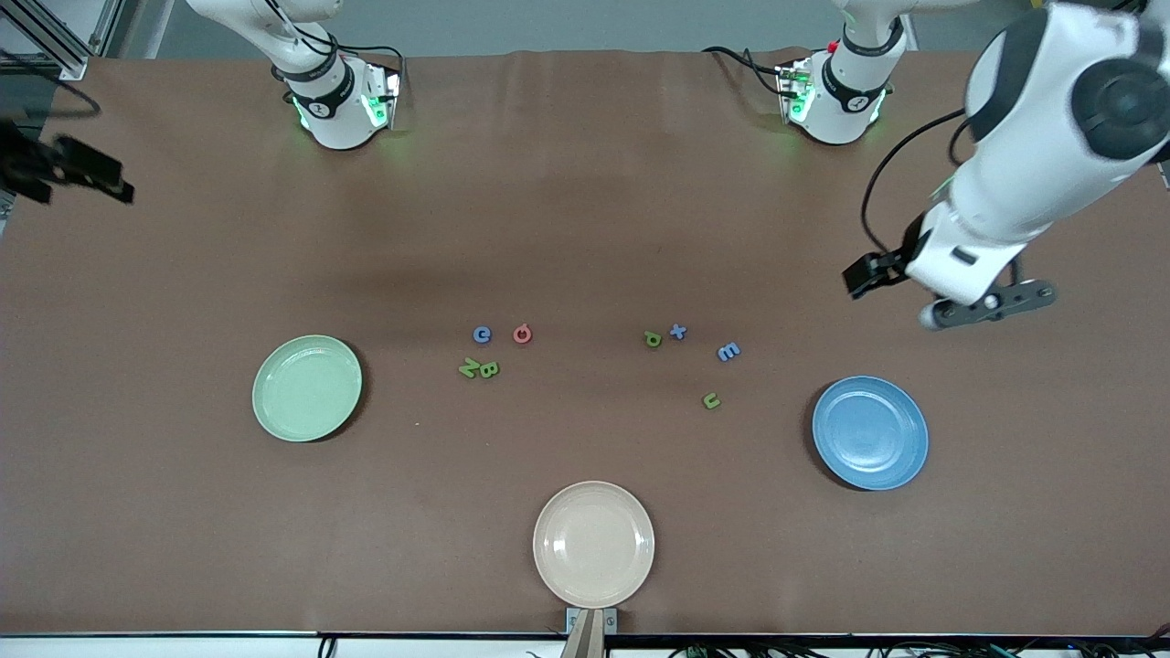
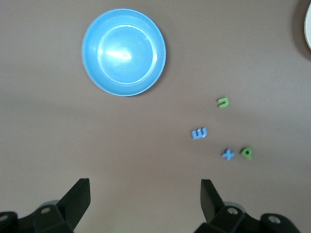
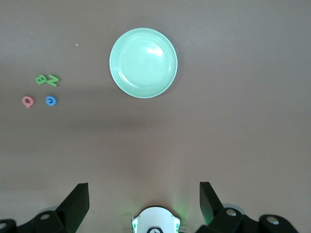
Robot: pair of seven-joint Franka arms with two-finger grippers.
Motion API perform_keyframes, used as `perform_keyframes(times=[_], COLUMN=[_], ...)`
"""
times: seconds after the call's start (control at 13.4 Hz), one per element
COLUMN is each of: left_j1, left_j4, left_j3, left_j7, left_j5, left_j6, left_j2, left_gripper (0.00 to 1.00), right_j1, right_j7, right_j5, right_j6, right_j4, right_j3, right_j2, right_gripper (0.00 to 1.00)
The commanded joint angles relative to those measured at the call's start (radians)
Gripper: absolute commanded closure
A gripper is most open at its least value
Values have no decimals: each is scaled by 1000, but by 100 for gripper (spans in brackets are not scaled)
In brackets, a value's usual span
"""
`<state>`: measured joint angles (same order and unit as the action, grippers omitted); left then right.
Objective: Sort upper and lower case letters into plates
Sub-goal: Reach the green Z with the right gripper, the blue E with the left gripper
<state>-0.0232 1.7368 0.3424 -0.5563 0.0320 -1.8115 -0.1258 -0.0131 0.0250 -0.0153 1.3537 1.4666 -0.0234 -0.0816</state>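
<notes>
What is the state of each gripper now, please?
Left gripper: open, holding nothing, over bare table near the blue plate.
Right gripper: open, holding nothing.

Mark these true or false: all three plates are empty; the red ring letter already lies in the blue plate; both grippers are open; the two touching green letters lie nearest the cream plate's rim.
1. True: pale green plate, blue plate and cream plate hold nothing.
2. False: the red ring letter lies on the table, beside a blue letter.
3. True: left gripper and right gripper are open, holding nothing.
4. False: the touching green letters lie well apart from it.
</notes>
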Motion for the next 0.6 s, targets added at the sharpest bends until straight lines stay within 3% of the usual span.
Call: perform_keyframes(times=[0.0,0.07,0.3,0.52], left_j1=[0,21,80,115], left_j4=[157,180,220,224], left_j3=[26,26,26,26], left_j7=[-77,-94,-236,-459], left_j5=[-4,-3,60,219], left_j6=[-190,-242,-412,-518], left_j2=[-6,-33,-158,-282], left_gripper=[0,0,0,2], right_j1=[36,68,146,235], right_j7=[-8,-61,-487,-683], right_j5=[-9,-9,-50,-80], right_j6=[65,88,237,425], right_j4=[-8,24,142,277], right_j3=[-1,-1,17,17], right_j2=[-84,-84,-86,-110], right_gripper=[0,0,0,0])
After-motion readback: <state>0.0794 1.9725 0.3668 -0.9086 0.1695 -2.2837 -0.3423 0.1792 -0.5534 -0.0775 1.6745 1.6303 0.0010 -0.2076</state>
